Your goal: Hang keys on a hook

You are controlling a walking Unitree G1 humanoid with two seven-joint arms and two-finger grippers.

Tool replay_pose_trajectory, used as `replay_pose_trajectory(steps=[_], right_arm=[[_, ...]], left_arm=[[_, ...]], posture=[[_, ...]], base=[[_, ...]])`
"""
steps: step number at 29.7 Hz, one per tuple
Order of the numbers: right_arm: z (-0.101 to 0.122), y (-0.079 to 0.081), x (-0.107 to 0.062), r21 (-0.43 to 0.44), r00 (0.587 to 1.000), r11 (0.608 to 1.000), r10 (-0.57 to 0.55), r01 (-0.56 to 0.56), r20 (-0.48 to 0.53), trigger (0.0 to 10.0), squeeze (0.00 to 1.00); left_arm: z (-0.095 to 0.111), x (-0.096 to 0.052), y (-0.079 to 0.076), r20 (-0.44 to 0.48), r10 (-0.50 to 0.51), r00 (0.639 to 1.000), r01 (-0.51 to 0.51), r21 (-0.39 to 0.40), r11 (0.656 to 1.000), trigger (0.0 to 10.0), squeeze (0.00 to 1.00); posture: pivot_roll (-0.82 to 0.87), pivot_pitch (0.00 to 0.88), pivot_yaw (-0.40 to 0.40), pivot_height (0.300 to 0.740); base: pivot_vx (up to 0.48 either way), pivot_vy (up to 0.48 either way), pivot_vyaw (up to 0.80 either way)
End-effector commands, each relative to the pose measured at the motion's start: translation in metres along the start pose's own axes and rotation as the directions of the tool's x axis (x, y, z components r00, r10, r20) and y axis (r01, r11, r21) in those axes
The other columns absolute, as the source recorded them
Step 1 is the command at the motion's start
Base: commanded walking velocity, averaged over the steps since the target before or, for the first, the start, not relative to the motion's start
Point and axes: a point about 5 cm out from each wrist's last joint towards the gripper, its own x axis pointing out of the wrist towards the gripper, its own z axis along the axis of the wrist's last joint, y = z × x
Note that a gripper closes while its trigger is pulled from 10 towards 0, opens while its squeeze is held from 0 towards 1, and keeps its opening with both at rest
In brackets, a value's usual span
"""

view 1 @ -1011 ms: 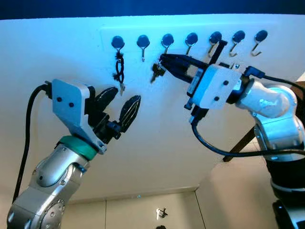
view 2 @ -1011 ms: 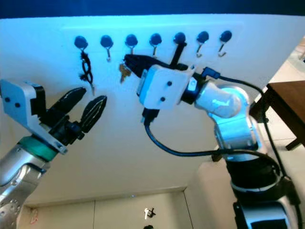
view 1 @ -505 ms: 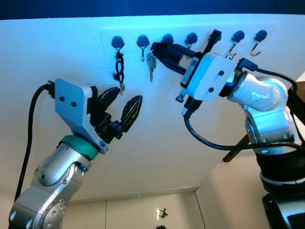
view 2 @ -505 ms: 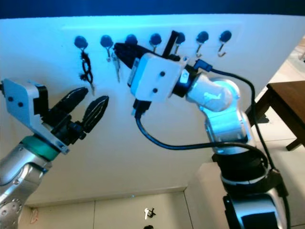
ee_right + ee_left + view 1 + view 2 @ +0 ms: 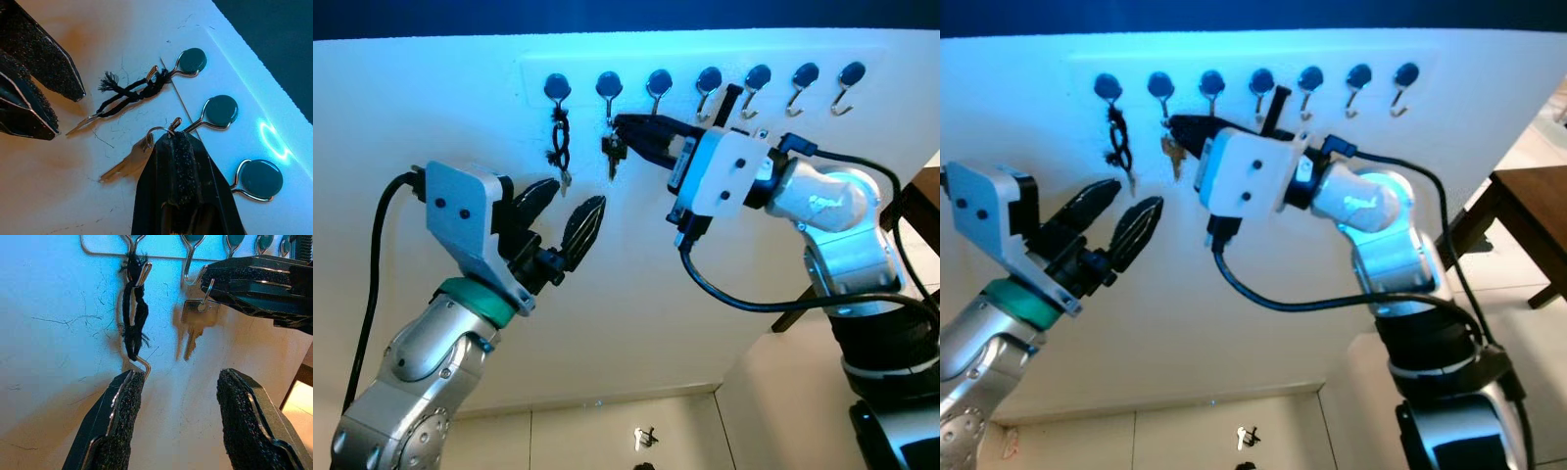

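A brass key (image 5: 612, 157) on a small metal ring hangs from the tips of my right gripper (image 5: 620, 122), which is shut on the ring. The ring sits right at the upturned tip of the second hook from the left (image 5: 189, 275); whether it is over the hook I cannot tell. The key (image 5: 128, 164) dangles below the shut fingers against the white wall. My left gripper (image 5: 564, 210) is open, lower and to the left, with nothing between its fingers (image 5: 121, 421). It points up at the hook row.
Several round-headed hooks (image 5: 756, 78) line a rail high on the wall. A black cord loop (image 5: 558, 143) hangs on the leftmost hook. A brown table (image 5: 1531, 211) stands at the right. A small dark object (image 5: 644, 437) lies on the floor below.
My right gripper has carried the key leftward, from under the third hook to the second hook. The left arm has barely moved.
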Motion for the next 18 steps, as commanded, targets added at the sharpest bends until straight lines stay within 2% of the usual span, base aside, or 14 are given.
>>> replay_pose_trajectory(steps=[1,12,18], right_arm=[[-0.001,0.005,0.000,0.008,1.000,1.000,0.024,-0.024,0.003,10.0,0.00],[0.008,0.004,-0.009,0.043,0.999,0.999,0.021,-0.023,0.032,10.0,0.00],[0.010,0.012,-0.013,0.077,0.995,0.993,0.087,-0.090,0.045,10.0,0.00]], left_arm=[[-0.001,-0.001,0.001,-0.012,0.004,1.000,-0.004,-0.005,1.000,10.0,0.00],[-0.003,-0.001,0.001,-0.016,0.000,1.000,0.000,-0.010,1.000,10.0,0.00],[-0.003,0.000,0.001,-0.013,-0.002,1.000,0.002,-0.011,1.000,10.0,0.00]], posture=[[-0.06,0.076,0.085,0.740],[-0.07,0.080,0.090,0.740],[-0.07,0.077,0.091,0.740]], base=[[0.000,0.000,0.00],[0.000,0.000,0.00],[0.000,0.000,0.00]])
